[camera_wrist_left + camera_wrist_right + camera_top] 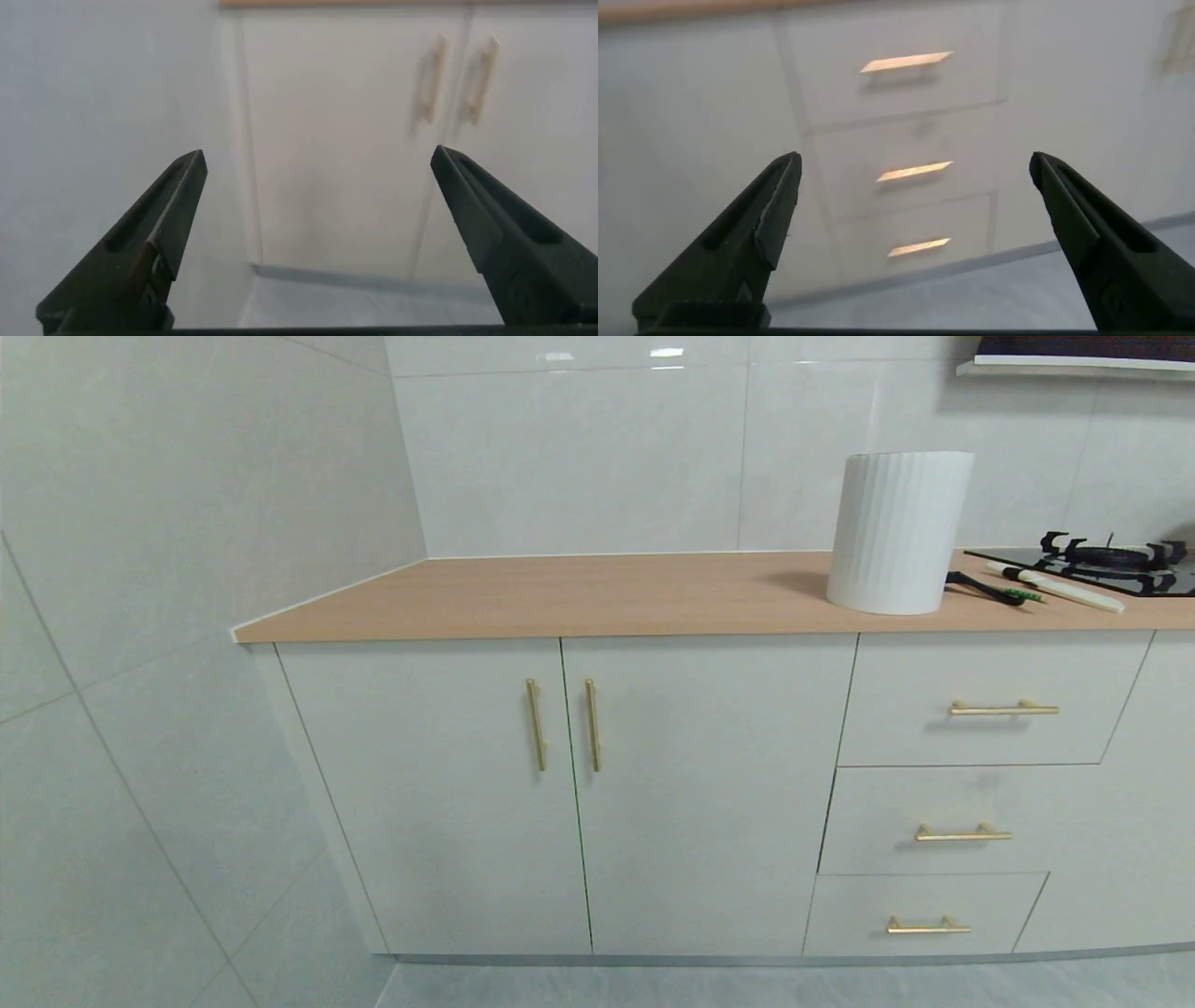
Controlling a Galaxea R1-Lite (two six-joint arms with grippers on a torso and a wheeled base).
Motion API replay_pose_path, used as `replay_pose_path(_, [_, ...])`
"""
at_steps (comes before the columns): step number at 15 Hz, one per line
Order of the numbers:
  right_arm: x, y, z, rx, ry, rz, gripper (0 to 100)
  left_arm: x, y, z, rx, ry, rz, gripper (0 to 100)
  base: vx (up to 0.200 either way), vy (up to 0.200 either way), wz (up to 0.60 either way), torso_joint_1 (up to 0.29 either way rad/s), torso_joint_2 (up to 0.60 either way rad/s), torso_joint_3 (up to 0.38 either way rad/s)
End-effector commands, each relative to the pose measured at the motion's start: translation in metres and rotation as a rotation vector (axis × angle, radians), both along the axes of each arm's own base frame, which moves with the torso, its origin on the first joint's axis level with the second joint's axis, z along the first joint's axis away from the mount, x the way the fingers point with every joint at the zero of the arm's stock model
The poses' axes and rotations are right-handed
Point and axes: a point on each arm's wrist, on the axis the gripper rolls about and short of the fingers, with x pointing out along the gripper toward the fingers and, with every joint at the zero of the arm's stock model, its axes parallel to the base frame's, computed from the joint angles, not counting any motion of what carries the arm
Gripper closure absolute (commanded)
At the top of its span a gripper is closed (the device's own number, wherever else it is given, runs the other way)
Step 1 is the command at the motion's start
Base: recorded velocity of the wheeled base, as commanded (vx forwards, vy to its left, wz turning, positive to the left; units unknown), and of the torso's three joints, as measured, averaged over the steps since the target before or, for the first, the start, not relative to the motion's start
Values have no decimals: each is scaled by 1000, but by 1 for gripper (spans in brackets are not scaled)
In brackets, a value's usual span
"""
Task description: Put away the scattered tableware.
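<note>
my left gripper (318,154) hangs wide open and empty, facing the cabinet doors (355,140). my right gripper (915,157), open and empty too, faces the drawers (906,103). up on the countertop (579,593), well apart from both, the tableware (1064,590) lies just beside the white ribbed holder (898,532), near the stove (1116,560).

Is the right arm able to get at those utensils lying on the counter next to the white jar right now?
Probably not yet. The right gripper is open but faces the drawers below the countertop; the utensils lie uncovered on top beside the white jar.
</note>
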Motion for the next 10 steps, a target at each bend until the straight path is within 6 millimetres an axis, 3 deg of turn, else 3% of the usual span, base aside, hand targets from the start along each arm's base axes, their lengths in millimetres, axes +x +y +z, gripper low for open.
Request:
replay_pose_path(1, [2, 2, -9, -4, 53, 86, 0, 2, -2, -11, 1, 62, -83, 0, 0, 0, 0, 0, 0, 0])
replay_pose_path(10, [2, 3, -11, -45, 70, 125, 0, 2, -2, -11, -2, 62, -93, 0, 0, 0, 0, 0, 0, 0])
